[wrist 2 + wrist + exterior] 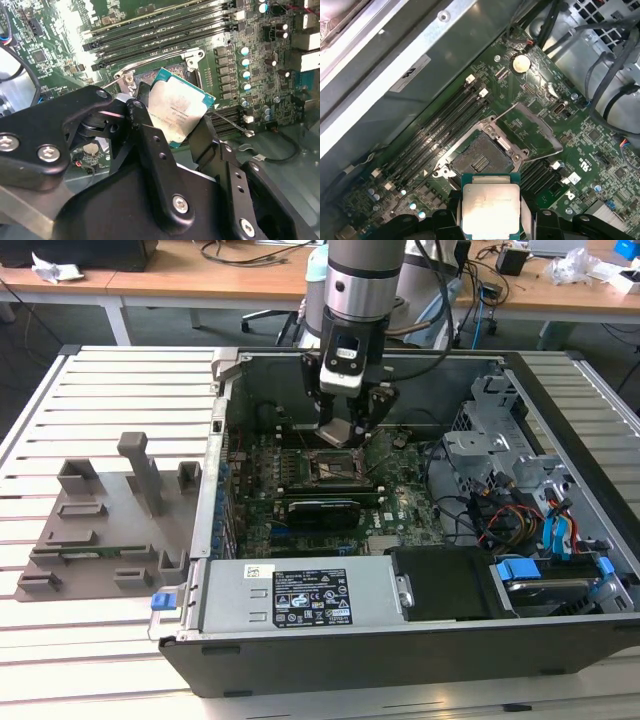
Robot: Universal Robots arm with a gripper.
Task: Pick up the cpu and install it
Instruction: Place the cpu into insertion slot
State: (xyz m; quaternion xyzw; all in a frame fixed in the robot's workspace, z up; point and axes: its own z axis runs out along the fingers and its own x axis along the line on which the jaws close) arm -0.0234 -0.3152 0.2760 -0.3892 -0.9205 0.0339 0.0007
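Arm: 1 arm [365, 280], upright, wrist pointing straight down into the open computer case [560, 640].
Gripper: gripper [348, 432] low over the motherboard [400, 502], far half of the case; its 2 black fingers [451, 212] clamped on opposite edges of the cpu.
Cpu: cpu [490, 205], silver top up, held clear of the board, just beside the socket, not seated.
Socket: socket [479, 159] empty, contacts bare; load plate [532, 131] lying open alongside.
Memory slots: long black slots [440, 135] flanking the socket.
Fixture: gray holder block [100, 510] on the slatted table [100, 380], at the exterior view's left, well apart from the gripper.
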